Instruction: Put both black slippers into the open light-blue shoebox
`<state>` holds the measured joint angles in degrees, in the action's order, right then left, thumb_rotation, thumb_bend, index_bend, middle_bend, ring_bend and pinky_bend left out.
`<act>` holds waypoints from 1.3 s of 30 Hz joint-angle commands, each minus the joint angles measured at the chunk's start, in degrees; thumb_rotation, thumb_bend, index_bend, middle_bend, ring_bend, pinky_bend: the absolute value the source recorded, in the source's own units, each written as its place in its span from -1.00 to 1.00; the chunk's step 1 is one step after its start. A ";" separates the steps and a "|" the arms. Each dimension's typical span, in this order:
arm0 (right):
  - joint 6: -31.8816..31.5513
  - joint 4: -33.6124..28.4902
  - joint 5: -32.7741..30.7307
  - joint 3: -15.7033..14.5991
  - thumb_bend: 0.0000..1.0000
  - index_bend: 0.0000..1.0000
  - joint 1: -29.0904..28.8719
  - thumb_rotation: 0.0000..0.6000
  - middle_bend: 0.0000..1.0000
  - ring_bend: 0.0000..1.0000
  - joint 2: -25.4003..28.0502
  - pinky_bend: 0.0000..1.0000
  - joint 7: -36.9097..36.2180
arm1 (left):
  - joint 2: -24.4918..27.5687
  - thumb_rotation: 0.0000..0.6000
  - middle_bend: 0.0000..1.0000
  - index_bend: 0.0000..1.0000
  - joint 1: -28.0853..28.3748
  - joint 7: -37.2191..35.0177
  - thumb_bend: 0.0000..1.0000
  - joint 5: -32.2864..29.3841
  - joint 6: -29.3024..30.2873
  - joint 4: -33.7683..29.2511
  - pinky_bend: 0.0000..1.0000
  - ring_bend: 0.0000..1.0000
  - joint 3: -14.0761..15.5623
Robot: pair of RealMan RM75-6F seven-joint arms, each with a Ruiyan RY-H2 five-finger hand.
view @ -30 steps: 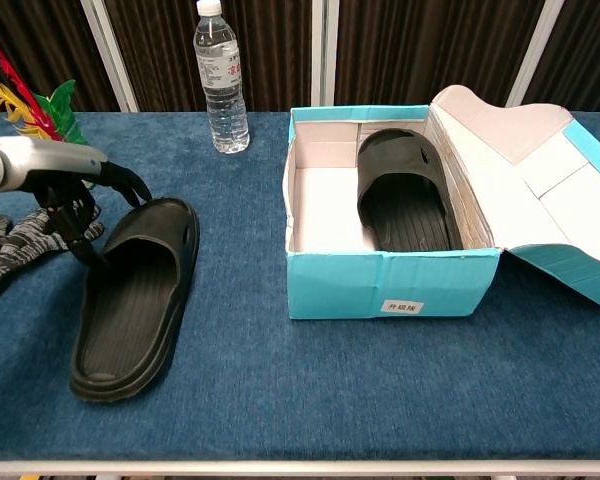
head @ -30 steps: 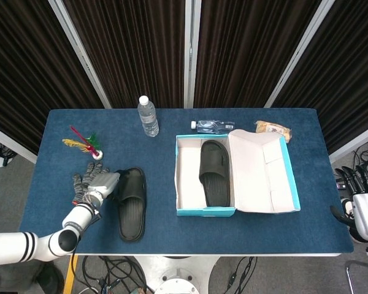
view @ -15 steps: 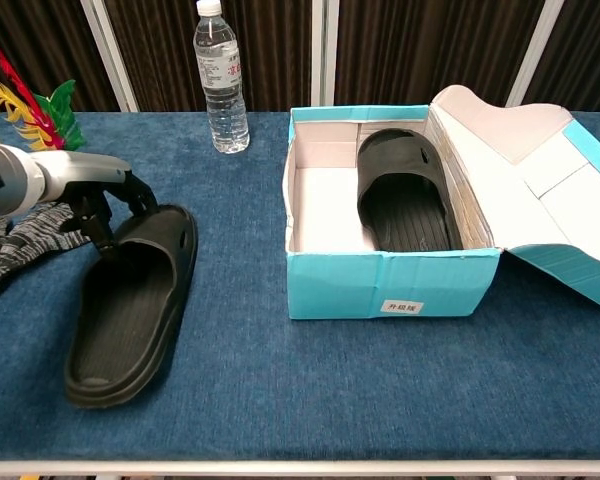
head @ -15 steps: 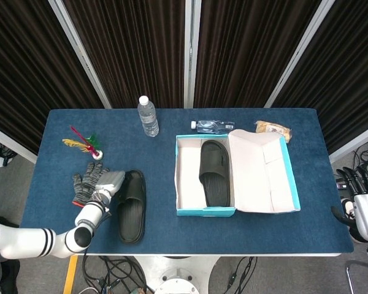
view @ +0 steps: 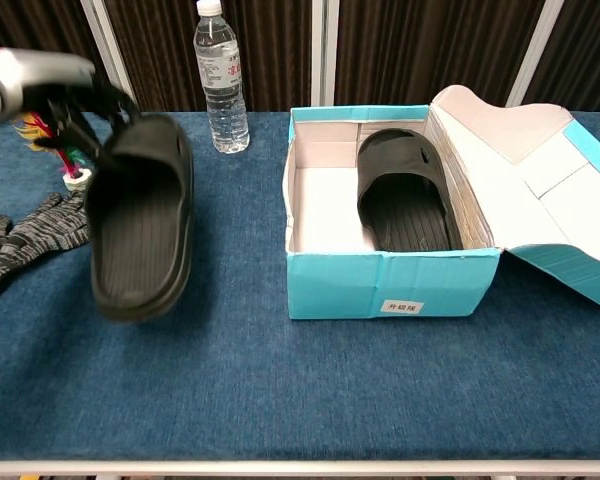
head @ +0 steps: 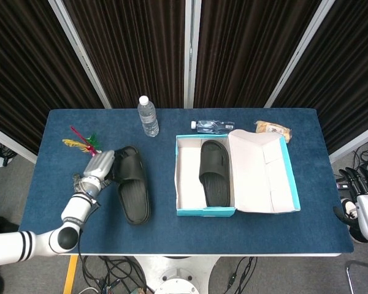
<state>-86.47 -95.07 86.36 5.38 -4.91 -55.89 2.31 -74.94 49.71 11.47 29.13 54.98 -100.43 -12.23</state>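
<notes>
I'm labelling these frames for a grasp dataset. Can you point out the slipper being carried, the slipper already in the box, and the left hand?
carried slipper point(view: 140, 225), chest view, on its ribbed footbed.
boxed slipper point(view: 405, 205), chest view, on its footbed.
left hand point(head: 101, 165), head view, on the silver back of the hand.

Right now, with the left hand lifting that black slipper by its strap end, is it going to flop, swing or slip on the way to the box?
The black slipper hangs without sagging from the left hand, so it is probably fairly stiff and light. Held only at the strap end, the heel may swing. The sole looks ribbed, so slipping seems unlikely.
</notes>
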 commanded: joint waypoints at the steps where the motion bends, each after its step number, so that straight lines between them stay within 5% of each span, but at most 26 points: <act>1: -0.04 -0.03 0.02 -0.01 -0.79 -0.75 0.02 1.00 -0.75 -0.88 0.04 -0.72 0.01 | 2.25 1.00 0.16 0.15 -2.69 -10.28 -1.00 6.02 -2.73 -0.33 0.79 0.70 -6.54; 6: -0.22 -0.42 0.19 0.00 -0.79 -0.75 0.05 1.00 -0.75 -0.88 0.24 -0.72 0.33 | -2.36 1.00 0.16 0.15 -2.93 -27.02 -1.00 14.39 -12.18 6.57 0.75 0.56 -13.50; 11: -0.03 -1.18 0.03 0.00 -0.79 -0.75 0.01 1.00 -0.75 -0.88 0.52 -0.72 1.13 | -9.68 1.00 0.14 0.15 -0.90 -38.18 -1.00 24.78 -18.03 14.91 0.64 0.46 -16.37; 18: -0.09 -2.42 -0.32 0.03 -0.79 -0.75 0.15 1.00 -0.75 -0.88 0.96 -0.72 2.55 | -20.96 1.00 0.13 0.15 3.96 -46.80 -1.00 34.39 -18.45 27.39 0.43 0.41 -16.45; 28: -0.19 -3.13 -0.92 0.11 -0.79 -0.75 0.41 1.00 -0.75 -0.88 1.34 -0.72 3.28 | -30.69 1.00 0.13 0.15 8.71 -51.92 -1.00 37.59 -17.88 40.07 0.16 0.35 -15.35; 39: -0.06 -2.97 -1.08 0.15 -0.79 -0.75 0.41 1.00 -0.75 -0.87 1.37 -0.72 3.08 | -37.91 1.00 0.13 0.15 9.42 -52.98 -1.00 39.63 -13.26 52.31 0.14 0.35 -12.89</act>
<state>-86.53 -98.04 85.29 5.53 -4.50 -54.52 5.39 -111.65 58.96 -40.97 68.30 40.89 -49.61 -25.66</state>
